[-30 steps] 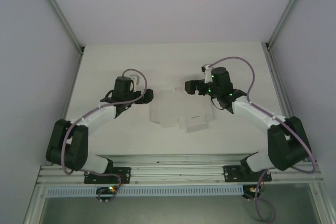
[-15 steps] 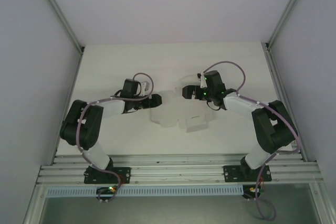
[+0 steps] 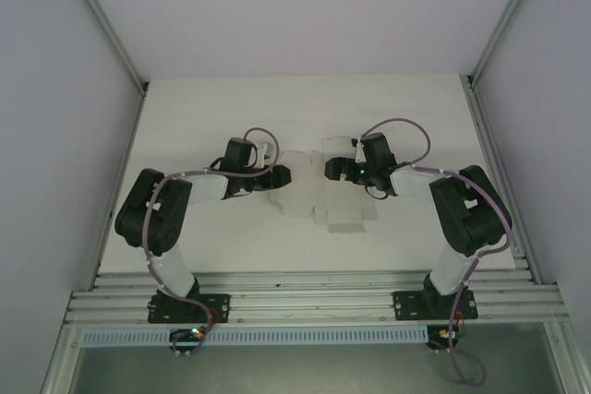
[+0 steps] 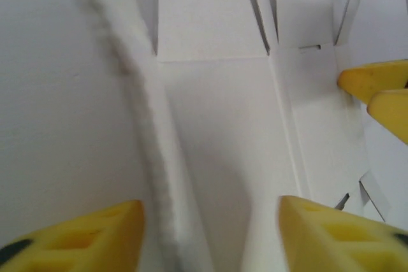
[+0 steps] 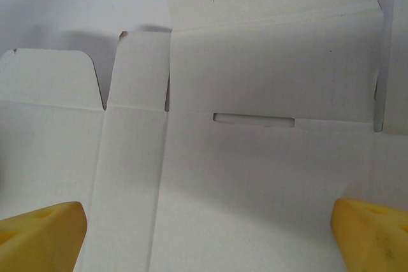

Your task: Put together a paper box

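Top external: paper box (image 3: 316,196) is a flat white die-cut blank lying mid-table (image 3: 203,108), between the two arms. Left gripper (image 3: 282,175) sits at the blank's left edge and right gripper (image 3: 331,169) over its far side. The two face each other, near but apart.

Left wrist: left gripper (image 4: 210,211) is partly open, its yellow fingers (image 4: 102,234) clearly apart. A blurred near edge of the paper box (image 4: 217,125) runs up between them, but neither finger is seen pressing it, so nothing is gripped. Creased panels and flaps lie ahead. The right gripper's yellow fingertips (image 4: 376,81) come in at the right side, on or just above the cardboard – cannot tell which.

Right wrist: right gripper (image 5: 207,211) has its jaws spread wide, one fingertip at each lower corner. It straddles a panel of the paper box (image 5: 255,176) with a narrow slot (image 5: 254,119) cut in it – nothing held. Whether the tips touch the cardboard cannot be told.
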{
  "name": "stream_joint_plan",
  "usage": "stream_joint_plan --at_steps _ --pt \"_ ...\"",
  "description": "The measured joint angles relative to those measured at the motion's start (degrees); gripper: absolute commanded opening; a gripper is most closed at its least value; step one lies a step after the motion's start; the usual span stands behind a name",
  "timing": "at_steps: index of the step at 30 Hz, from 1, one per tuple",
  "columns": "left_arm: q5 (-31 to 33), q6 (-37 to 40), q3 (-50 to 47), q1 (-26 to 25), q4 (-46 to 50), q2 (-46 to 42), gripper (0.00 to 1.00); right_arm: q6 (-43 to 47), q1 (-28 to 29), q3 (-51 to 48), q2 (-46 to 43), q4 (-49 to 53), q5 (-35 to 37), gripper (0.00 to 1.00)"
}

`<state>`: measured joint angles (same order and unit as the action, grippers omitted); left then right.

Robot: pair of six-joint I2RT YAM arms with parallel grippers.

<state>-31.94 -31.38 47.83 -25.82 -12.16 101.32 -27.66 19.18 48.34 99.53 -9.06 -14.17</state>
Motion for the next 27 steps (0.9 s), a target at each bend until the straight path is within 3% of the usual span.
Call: stream_joint_plan --at_steps 3,8,15,23,27 --pt "-0.87 -0.66 0.48 -0.02 -0.72 -0.02 0.18 -0.07 -0.31 -0.09 0.07 -0.48 -0.22 1.00" --pt "-1.55 -1.44 0.66 -0.04 -1.42 -1.90 0.01 0.00 -0.66 -0.09 -0.07 -0.57 -1.18 1.00" --pt "-1.01 -1.14 0.66 -0.28 -1.20 -10.95 0.00 0.87 -2.16 -0.07 -9.16 1.84 -3.48 1.00" --pt "-1.95 -0.35 0.66 0.42 -3.69 -22.29 0.00 3.67 -11.50 -4.74 -32.26 3.13 -5.97 0.99" --pt "-4.11 -0.44 0.61 0.48 -6.38 -26.80 0.00 3.23 -16.24 -8.00 -36.89 3.28 -10.69 1.00"
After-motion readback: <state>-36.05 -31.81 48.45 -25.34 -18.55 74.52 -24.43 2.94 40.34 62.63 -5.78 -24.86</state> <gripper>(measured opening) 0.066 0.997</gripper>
